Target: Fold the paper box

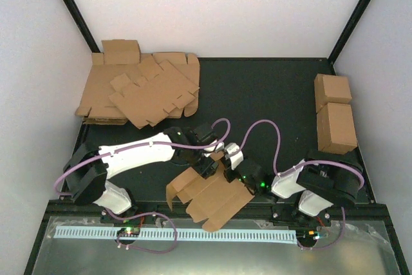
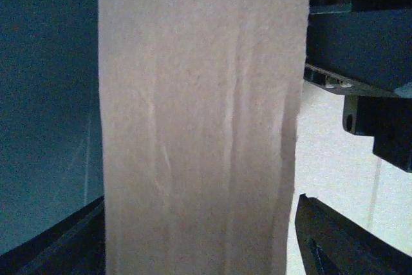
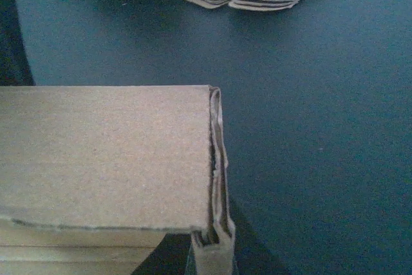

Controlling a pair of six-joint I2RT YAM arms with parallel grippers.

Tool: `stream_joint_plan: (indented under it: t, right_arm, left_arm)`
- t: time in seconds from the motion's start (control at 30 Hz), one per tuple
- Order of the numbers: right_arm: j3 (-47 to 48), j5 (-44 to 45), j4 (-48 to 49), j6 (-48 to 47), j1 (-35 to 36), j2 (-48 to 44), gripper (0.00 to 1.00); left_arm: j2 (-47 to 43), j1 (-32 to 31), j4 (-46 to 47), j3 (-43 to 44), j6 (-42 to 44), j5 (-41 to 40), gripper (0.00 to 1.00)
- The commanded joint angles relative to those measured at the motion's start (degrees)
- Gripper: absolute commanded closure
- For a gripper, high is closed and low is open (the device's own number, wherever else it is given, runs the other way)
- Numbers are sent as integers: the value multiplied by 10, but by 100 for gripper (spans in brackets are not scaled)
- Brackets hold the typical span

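Table (image 1: 270,88): black mat, white walls on three sides.

Heap of flat cardboard sheets (image 1: 141,91) in the far-left corner. It is cut off at the top of the right wrist view.

Two cardboard cuboids (image 1: 335,117) at the right edge, one behind the other and touching.

Paper box (image 1: 212,201): near centre, between the two arm bases and sticking out over the near edge. It is part-folded and lies askew. What shows runs from far left to near right, with one corner pointing out over the near edge. The wrists cover its far edge, so the full outline and true long axis are hard to fix. In the left wrist view a bare panel of it fills the middle. In the right wrist view a panel fills the lower left and ends in a doubled edge.

Left arm: reaches right across the near table, elbow bent. The left gripper (image 1: 207,165) is at the box's far edge. Its fingers (image 2: 347,243) flank the panel, and they do not press it.

Right arm: reaches left, low. The right gripper (image 1: 233,162) is closed tight on the doubled edge, its fingertips at the bottom of the frame.
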Motion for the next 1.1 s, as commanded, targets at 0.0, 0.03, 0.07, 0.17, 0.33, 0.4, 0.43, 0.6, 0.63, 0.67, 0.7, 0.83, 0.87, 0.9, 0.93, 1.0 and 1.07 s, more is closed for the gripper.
stream_joint_plan:
  t: [0.0, 0.03, 0.07, 0.17, 0.33, 0.4, 0.43, 0.6, 0.63, 0.67, 0.7, 0.83, 0.87, 0.9, 0.93, 1.0, 1.07]
  right_arm:
    - [6, 65, -2, 11, 3, -24, 98]
    - [8, 74, -15, 14, 4, -29, 98]
    - [9, 81, -30, 16, 4, -36, 98]
    - [9, 111, -72, 35, 4, -69, 98]
    - [21, 183, -171, 74, 3, -136, 98]
    - [31, 205, -211, 95, -1, -157, 98]
    - [37, 211, -229, 104, -3, -166, 98]
    - [59, 237, -286, 134, -14, -199, 98]
    - [68, 242, -309, 146, -21, -205, 98]
    - [80, 248, -339, 169, -29, -208, 98]
    - [91, 259, -369, 197, -39, -212, 98]
    - [126, 260, -462, 259, -72, -235, 98]
    - [127, 245, -465, 258, -81, -245, 98]
    - [126, 226, -465, 258, -88, -255, 98]
    - [124, 209, -464, 260, -96, -265, 98]
    - [124, 186, -471, 261, -109, -284, 98]
    - [128, 173, -486, 256, -113, -300, 98]
  left_arm:
    - [-33, 2, 15, 29, -12, 4, 19]
    - [-44, 4, 15, 34, -15, 0, 15]
    - [-56, 7, 12, 41, -18, -6, 11]
    - [-96, 15, -8, 70, -27, -38, 5]
    - [-196, 24, -20, 95, -39, -92, 2]
    - [-235, 25, -5, 86, -51, -113, 2]
    - [-254, 26, 1, 81, -57, -123, 2]
    - [-331, 33, 0, 66, -78, -170, 1]
    - [-340, 36, -10, 66, -83, -178, 1]
    - [-348, 38, -16, 67, -88, -180, 1]
    - [-355, 41, -25, 65, -92, -182, 1]
    - [-385, 53, -38, 52, -118, -197, 1]
    - [-394, 56, -37, 44, -127, -201, 1]
    - [-404, 58, -34, 35, -135, -204, 1]
    - [-413, 61, -31, 24, -143, -207, 1]
    - [-431, 65, -22, -6, -155, -215, 1]
    - [-447, 69, -18, -27, -163, -217, 1]
